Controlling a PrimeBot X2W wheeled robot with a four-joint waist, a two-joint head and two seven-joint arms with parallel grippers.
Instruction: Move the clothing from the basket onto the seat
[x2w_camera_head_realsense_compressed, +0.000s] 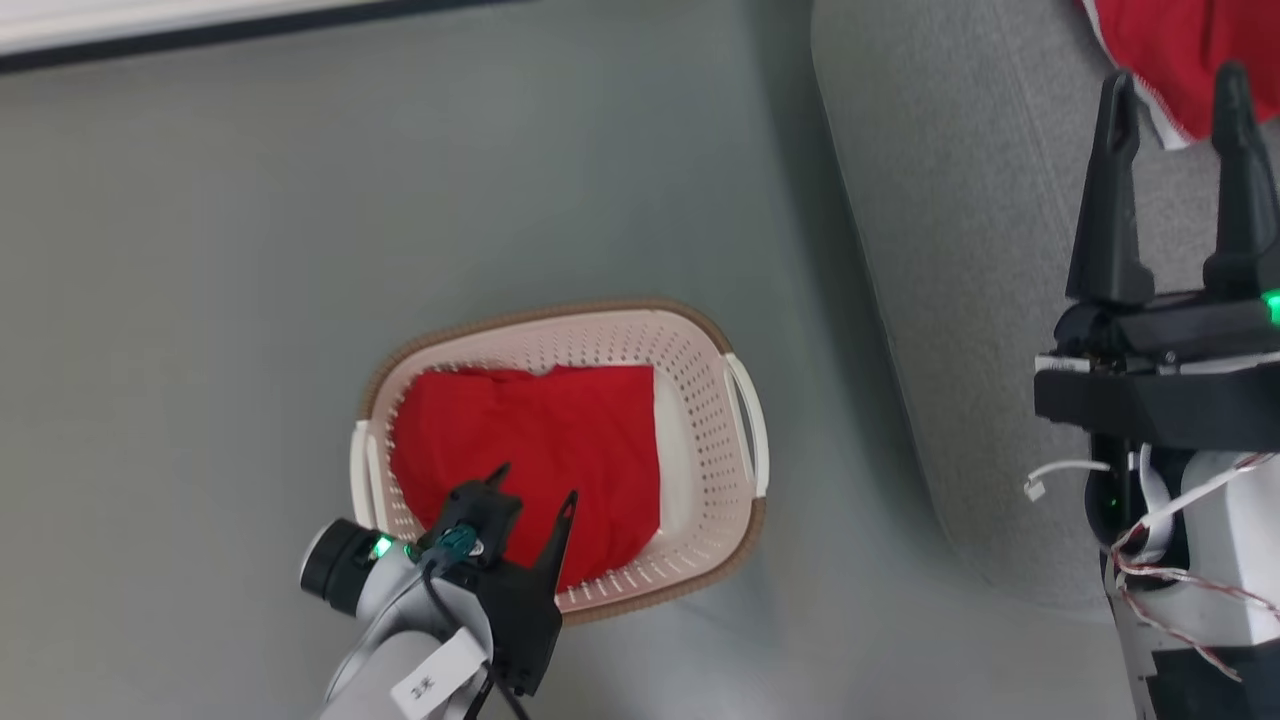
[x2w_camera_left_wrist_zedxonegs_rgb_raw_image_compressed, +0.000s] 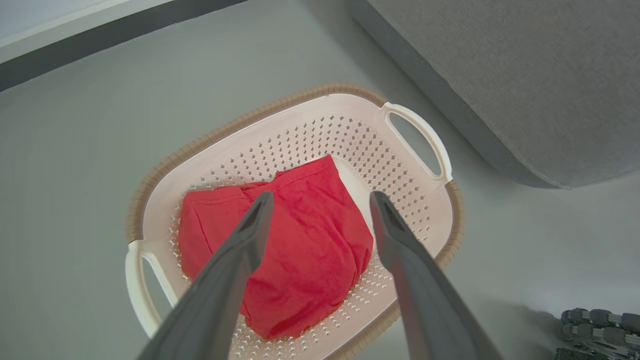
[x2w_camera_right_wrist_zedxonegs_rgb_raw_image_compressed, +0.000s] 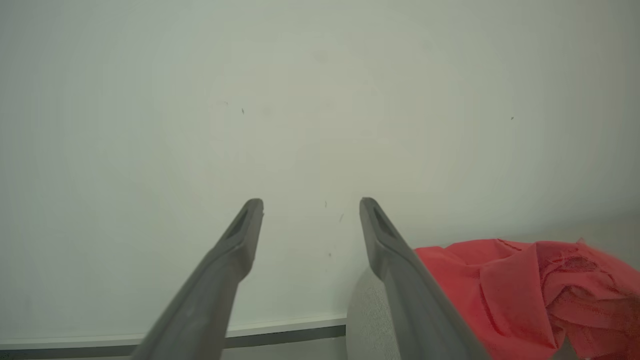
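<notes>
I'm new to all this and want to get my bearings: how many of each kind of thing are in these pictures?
basket: 1
sofa: 1
heaps of red clothing: 2, one in the basket and one on the sofa
grippers: 2, the left gripper and the right gripper, both open
Total: 6

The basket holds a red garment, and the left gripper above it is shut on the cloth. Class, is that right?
No. The left gripper is open and holds nothing, as the left wrist view shows; it is above the red garment in the basket.
</notes>
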